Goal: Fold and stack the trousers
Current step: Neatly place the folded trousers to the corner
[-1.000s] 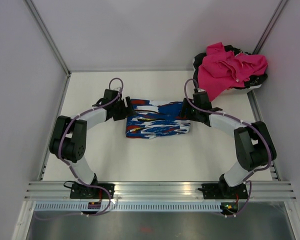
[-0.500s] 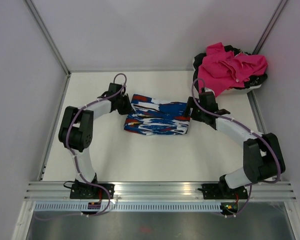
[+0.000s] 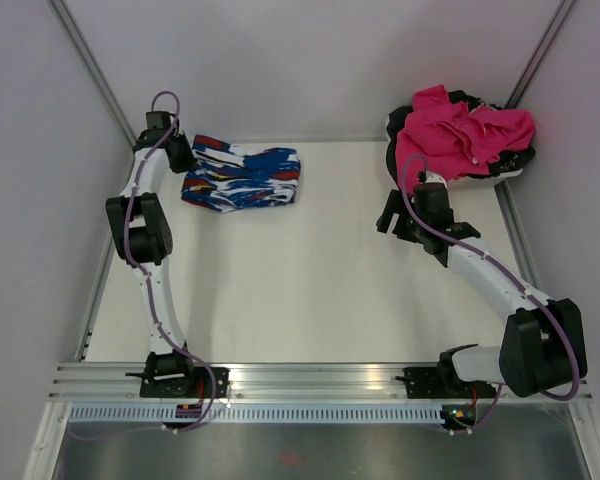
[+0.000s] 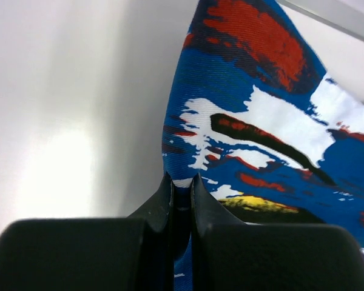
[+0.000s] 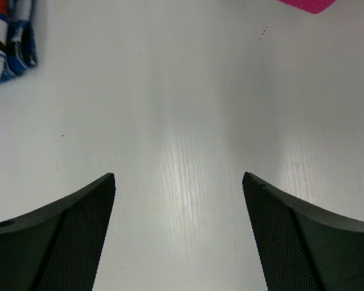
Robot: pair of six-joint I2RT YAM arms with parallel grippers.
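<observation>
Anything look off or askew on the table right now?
Minor: the folded trousers lie skewed in the far-left corner, pinched at one edge by the left end effector. The pink garment is a rumpled heap overlapping the table's far-right corner.

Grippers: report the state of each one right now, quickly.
Left gripper: shut on the trousers.
Right gripper: open, holding nothing.

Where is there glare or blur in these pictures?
Right wrist view: a pale glare streak on the table under the open right gripper. Left wrist view: a bright glare patch at left; trousers sharp, left gripper dark. Top view: even light, nothing blurred.
</observation>
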